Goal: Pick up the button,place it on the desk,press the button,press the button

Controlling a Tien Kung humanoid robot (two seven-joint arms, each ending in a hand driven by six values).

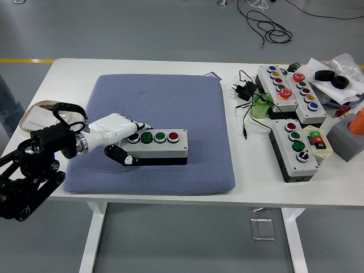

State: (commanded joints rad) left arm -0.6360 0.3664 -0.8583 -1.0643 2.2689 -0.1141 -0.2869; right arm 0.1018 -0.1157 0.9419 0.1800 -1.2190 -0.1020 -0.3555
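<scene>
Fingers of your left hand (122, 139) are clamped on the left end of the button box (156, 145): the white fingers lie over its top by the leftmost button, and the dark thumb (120, 155) presses against its near side. The box extends from the hand toward three o'clock, with its row of buttons facing up, two green in the middle and a red one at the right end. It sits low over the blue-grey pad (165, 102), in the pad's near half; you cannot tell from this view whether it is resting on the pad or just lifted off it.

Judging by that, you have the pick-up grasp, but the box is not yet on the bare white table (142, 65), and both presses are left to do. Open tabletop lies at twelve o'clock beyond the pad and in a strip at three o'clock, before the other button boxes (296, 149). Your right hand is not in view.
</scene>
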